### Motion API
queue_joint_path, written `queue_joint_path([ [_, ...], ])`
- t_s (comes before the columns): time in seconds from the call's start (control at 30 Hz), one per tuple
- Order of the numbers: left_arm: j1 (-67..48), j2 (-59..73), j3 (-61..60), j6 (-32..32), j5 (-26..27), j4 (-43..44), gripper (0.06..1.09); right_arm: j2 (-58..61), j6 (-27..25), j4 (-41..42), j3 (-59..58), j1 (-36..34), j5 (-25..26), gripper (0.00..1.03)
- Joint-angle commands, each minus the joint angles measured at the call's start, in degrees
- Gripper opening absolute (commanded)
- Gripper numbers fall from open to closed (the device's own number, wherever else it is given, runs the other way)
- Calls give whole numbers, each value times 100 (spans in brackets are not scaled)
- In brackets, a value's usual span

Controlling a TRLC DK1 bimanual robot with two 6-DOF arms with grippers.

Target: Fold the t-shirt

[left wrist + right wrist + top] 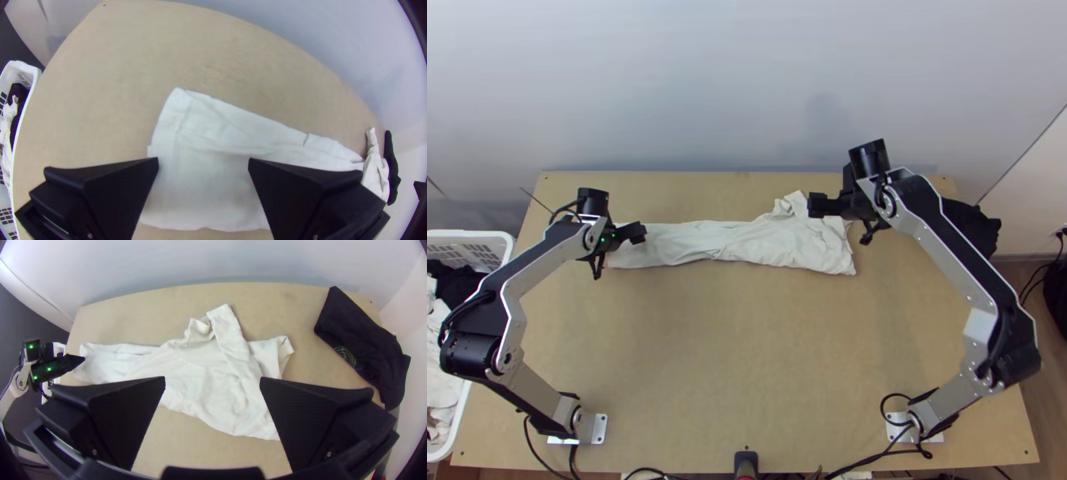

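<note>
Pale tabletop [739,360] lies beneath both bent arms [947,238], fingers [821,206] parted.

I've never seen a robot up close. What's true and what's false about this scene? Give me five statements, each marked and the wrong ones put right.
1. The left gripper is clamped shut on the shirt. False: its fingers stand apart.
2. The right gripper is open. True.
3. The shirt is folded into a neat square. False: it lies in a long, creased strip, wider and more rumpled towards the right.
4. A black cloth lies at the far right of the table. True.
5. The white basket stands in the middle of the table. False: it is beside the table, on the left.
</note>
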Motion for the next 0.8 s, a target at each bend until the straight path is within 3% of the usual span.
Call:
queue_joint_path([
  [0.0,-119,295,-47,42,-93,167,104,-373,7,-13,-457,127,-7,99],
  [0.2,-119,480,15,77,-163,167,103,-531,-2,-13,-686,145,-16,99],
  [0.23,-119,506,23,77,-216,167,99,-540,-2,-13,-703,145,-16,99],
  [0.6,-137,691,59,139,-418,193,49,-435,7,-13,-589,259,-24,99],
  [0.67,-181,717,50,183,-453,184,35,-417,-2,-13,-554,259,-24,99],
  [0.73,-225,709,50,200,-488,193,13,-391,-2,-4,-536,259,-33,99],
  [0.77,-242,691,59,200,-515,193,10,-382,-2,-13,-527,259,-42,99],
])
